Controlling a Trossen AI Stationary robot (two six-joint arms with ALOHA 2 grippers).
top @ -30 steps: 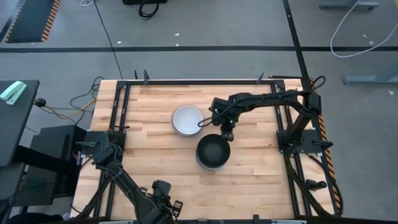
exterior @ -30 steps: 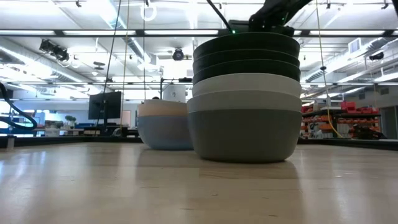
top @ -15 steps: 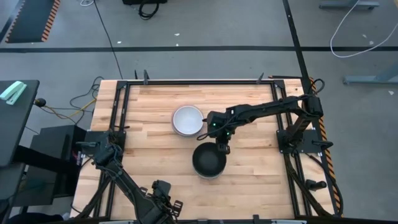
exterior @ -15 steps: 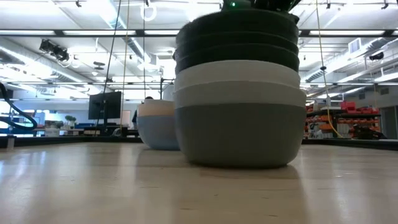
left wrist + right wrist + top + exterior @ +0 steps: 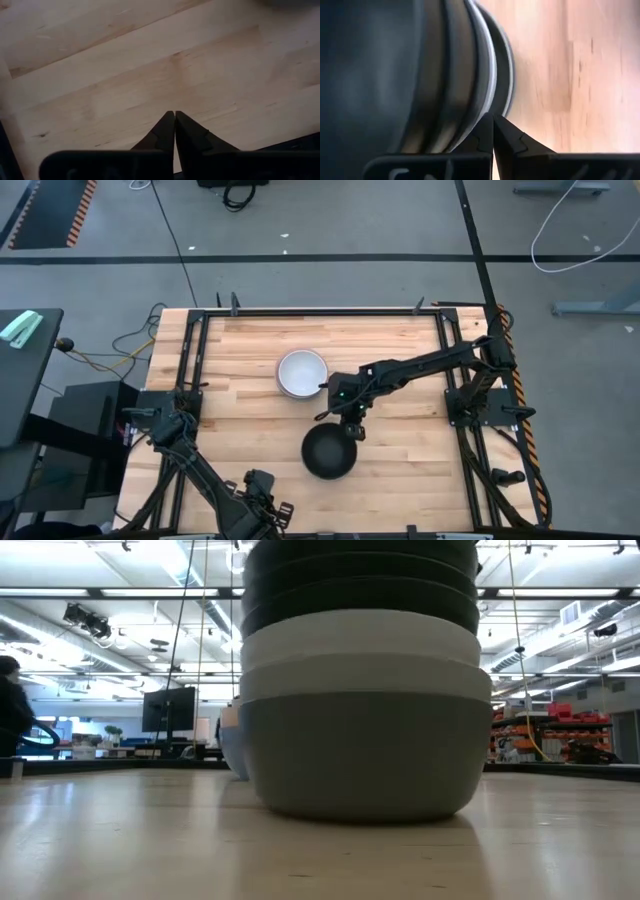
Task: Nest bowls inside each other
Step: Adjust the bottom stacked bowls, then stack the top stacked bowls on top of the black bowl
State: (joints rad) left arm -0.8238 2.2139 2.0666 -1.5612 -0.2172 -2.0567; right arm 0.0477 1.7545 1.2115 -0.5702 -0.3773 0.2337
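A tall stack of nested bowls sits just below the middle of the butcher-block desk, its pale wood strips running lengthwise and smooth with a soft sheen. From overhead only the top black bowl shows, a matte, round dish with a dark hollow. In the low view the stack fills the centre of the frame: a dark grey bowl at the bottom with a rounded belly, two white bowls' rims banded above it, then black bowls ridged one over another up to the top edge. All look like smooth plastic. The right gripper hangs at the stack's upper-right rim in the overhead frame, the long dark arm stretching in from the right edge of the desk; its fingers are pressed together, tips meeting right against the outside of the layered rims as its own camera shows, nothing pinched between them. A second, shorter stack stands just up and left of the gripper, a white bowl on top; in the low view only a sliver of its blue-grey side peeks out at the left of the big stack. The left gripper waits at the lower-left of the desk, fingers pressed together over bare wood. A person shows at the far left of the low view, beyond the desk.
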